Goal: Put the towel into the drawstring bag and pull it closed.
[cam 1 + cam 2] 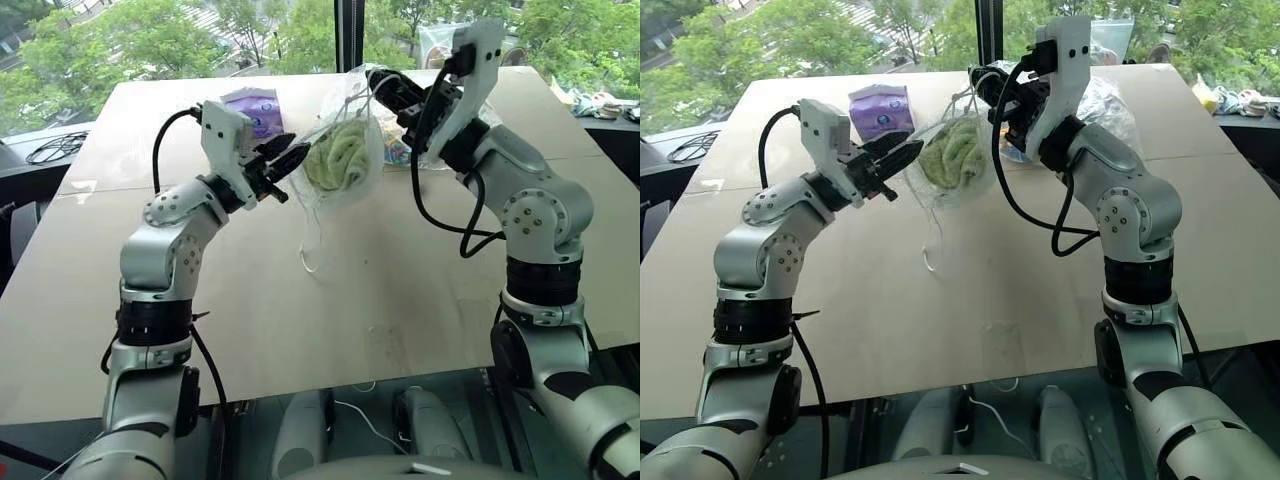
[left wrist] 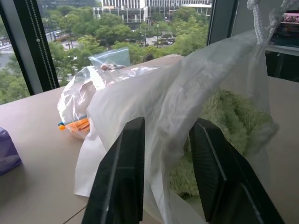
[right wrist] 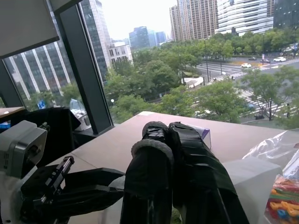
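1. Towel [image 1: 340, 155], light green and fluffy, sits inside the drawstring bag [image 1: 345, 150], which hangs in the air above the middle of the tabletop [image 1: 400, 290]; its green shows through the thin white fabric.
2. Right fingers [image 1: 383, 88] are clenched tight together at the top of the bag (the white cord runs up to them in the left wrist view), so the pouch dangles from that grip.
3. Left fingers [image 1: 290, 158] are parted, one on each side of a fold of the bag's fabric at its side; whether they press the fabric I cannot tell.
4. A loose end of cord [image 1: 308, 262] trails below the bag down toward the tabletop.
5. Near the far edge lies a small purple packet [image 1: 255, 108], just behind the left gripper and apart from the bag.
6. A clear plastic bag of colourful items [image 2: 84, 100] rests on the tabletop behind the hanging pouch, toward the right arm's side.
7. The near half of the tabletop, from below the bag to the front edge, is bare wood and gives open room under both arms.
8. The far edge runs along a window with trees beyond; the left edge has a black cable [image 1: 55, 150] lying off it on a darker surface.
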